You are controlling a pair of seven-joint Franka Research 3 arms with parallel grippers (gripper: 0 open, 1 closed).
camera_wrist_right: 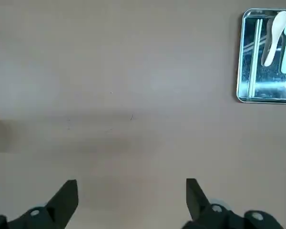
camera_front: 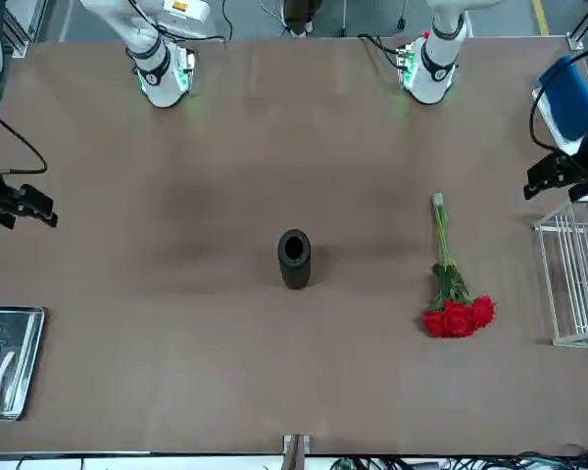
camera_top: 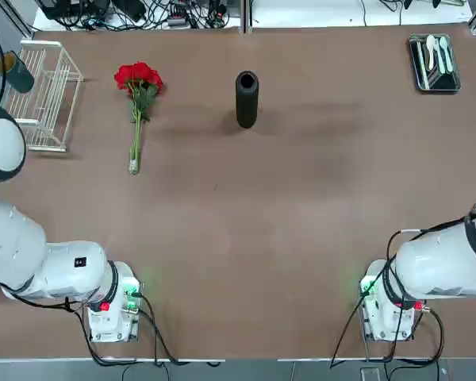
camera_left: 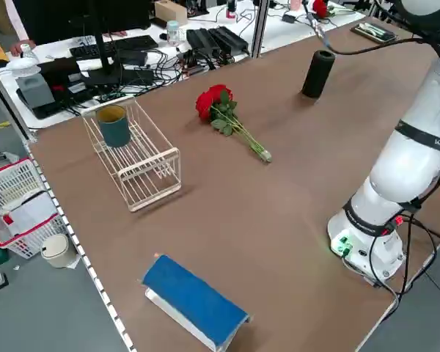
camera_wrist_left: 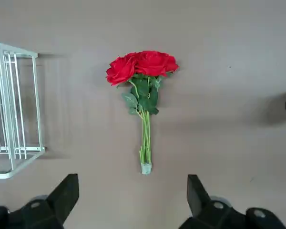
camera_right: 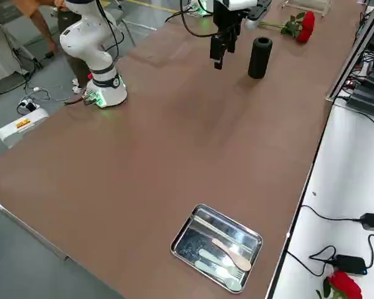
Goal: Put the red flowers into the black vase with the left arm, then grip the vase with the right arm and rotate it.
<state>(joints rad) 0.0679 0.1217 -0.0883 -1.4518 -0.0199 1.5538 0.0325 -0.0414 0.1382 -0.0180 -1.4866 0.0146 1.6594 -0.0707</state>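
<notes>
The red flowers (camera_top: 139, 95) lie flat on the brown table at the far left, blooms away from the robot and stem end toward it. The black vase (camera_top: 247, 99) stands upright at the far middle, apart from them, with nothing in its mouth. My left gripper (camera_wrist_left: 132, 195) hovers open above the table on the near side of the red flowers (camera_wrist_left: 143, 71), holding nothing. My right gripper (camera_wrist_right: 131, 198) hangs open over bare table on the right side, well clear of the black vase (camera_right: 259, 57). Both also show at the table's sides as the left gripper (camera_front: 559, 174) and the right gripper (camera_front: 20, 204).
A white wire rack (camera_top: 44, 95) holding a dark green cup (camera_top: 16, 73) sits at the far left edge, beside the flowers. A metal tray (camera_top: 434, 63) with cutlery lies at the far right corner. Cables run along the table's far edge.
</notes>
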